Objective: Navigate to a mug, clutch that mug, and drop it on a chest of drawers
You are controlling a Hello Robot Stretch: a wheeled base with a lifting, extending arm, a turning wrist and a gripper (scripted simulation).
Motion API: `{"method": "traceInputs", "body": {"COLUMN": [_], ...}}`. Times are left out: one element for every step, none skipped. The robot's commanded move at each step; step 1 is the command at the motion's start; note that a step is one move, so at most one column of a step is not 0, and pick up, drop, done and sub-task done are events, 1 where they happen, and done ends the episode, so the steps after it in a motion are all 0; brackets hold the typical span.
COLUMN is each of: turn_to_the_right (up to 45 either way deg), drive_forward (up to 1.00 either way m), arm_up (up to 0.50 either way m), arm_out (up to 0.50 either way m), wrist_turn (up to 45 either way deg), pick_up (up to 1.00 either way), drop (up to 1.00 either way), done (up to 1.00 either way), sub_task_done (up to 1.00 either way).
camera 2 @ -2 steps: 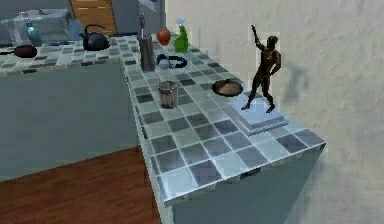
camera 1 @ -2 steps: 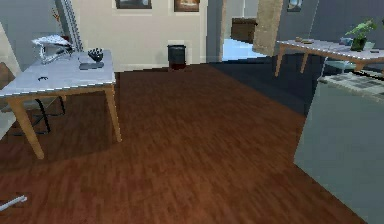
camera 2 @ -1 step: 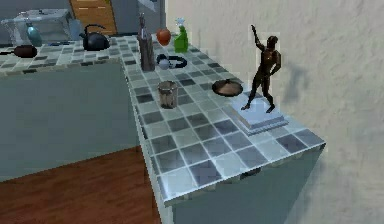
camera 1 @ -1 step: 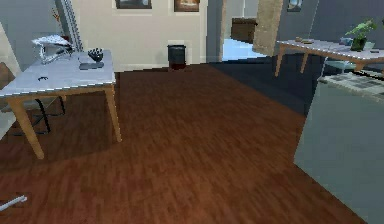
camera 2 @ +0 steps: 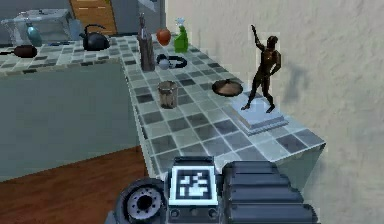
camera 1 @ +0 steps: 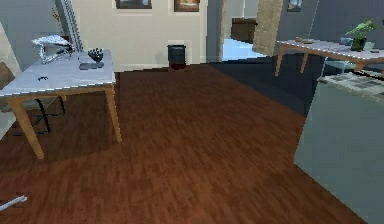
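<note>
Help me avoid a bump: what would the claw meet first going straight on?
Probably the tiled counter, whose near edge lies just beyond the claw; depth is unclear, so it may instead pass above it.

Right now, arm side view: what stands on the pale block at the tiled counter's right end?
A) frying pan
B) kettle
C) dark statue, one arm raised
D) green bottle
C: a dark statue of a figure with one arm raised stands upright on the pale block, which rests on the tiled counter.
</note>
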Motion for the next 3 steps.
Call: {"method": "traceInputs", "body": {"turn_to_the_right": [0.0,0.0,0.0], "drive_forward": [0.00,0.00,0.00], "arm_up": [0.00,0.00,0.00], "arm_out": [0.44,0.00,0.00], "wrist_turn": [0.0,45.0,45.0], "pick_up": [0.00,0.00,0.00], "drop": [0.00,0.00,0.00], "done": [0.00,0.00,0.00], "sub_task_done": [0.00,0.00,0.00]}}
